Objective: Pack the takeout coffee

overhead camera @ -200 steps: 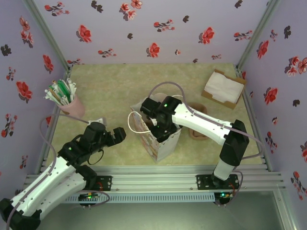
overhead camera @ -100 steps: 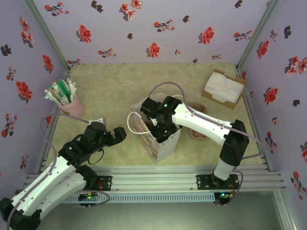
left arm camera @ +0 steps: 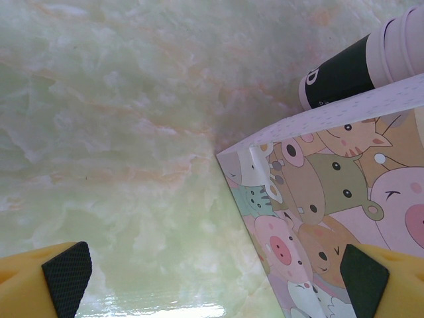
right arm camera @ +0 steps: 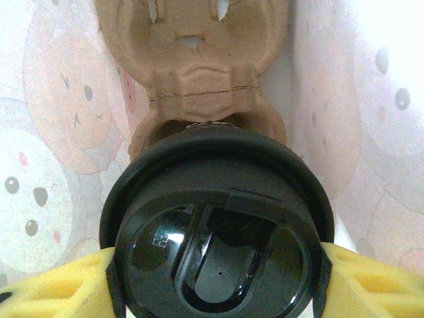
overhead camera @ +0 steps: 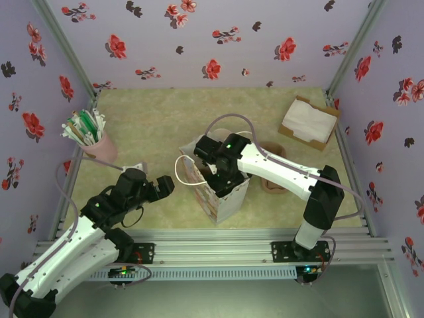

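The takeout coffee (right arm camera: 215, 232) shows from above as a round black lid inside the cartoon-animal paper bag (overhead camera: 222, 195). My right gripper (right arm camera: 215, 268) is shut on it, with a yellow finger (right arm camera: 59, 288) pressed against each side of the lid. Under and beyond the cup lies a brown pulp cup carrier (right arm camera: 192, 46) on the bag's floor; whether the cup rests in its near socket I cannot tell. In the top view my right gripper (overhead camera: 215, 173) reaches down into the bag's mouth. My left gripper (left arm camera: 215, 281) stands open just left of the bag (left arm camera: 331, 199), touching nothing.
A pink cup of straws (overhead camera: 89, 136) stands at the far left. A cardboard box of white napkins (overhead camera: 308, 122) sits at the back right. A brown item (overhead camera: 271, 182) lies behind the right forearm. The bag's white cord handle (overhead camera: 180, 173) loops out toward the left gripper.
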Motion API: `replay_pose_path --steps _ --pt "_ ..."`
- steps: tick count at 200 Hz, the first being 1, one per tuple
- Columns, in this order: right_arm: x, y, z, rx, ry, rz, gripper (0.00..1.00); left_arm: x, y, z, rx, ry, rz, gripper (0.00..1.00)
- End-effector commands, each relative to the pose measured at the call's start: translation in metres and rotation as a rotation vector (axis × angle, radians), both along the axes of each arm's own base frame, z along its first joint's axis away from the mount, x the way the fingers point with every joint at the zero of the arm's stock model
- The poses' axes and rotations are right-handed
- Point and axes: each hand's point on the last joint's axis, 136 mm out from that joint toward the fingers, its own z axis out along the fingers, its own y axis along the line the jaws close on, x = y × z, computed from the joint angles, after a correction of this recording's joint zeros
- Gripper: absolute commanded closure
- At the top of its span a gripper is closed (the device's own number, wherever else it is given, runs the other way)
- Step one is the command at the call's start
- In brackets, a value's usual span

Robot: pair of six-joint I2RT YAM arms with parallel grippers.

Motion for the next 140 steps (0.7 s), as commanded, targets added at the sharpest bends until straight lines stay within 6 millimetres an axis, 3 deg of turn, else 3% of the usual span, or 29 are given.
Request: replay_pose_path --steps 1,140 --pt "0.002 -0.004 0.001 0.009 -0.007 0.002 0.35 0.004 -0.001 0.006 -0.006 -0.020 0.010 0.01" --pt "0.006 -0.003 -0.017 0.033 -0.006 -0.008 0.35 0.006 -0.001 0.007 0.000 -0.019 0.007 0.01"
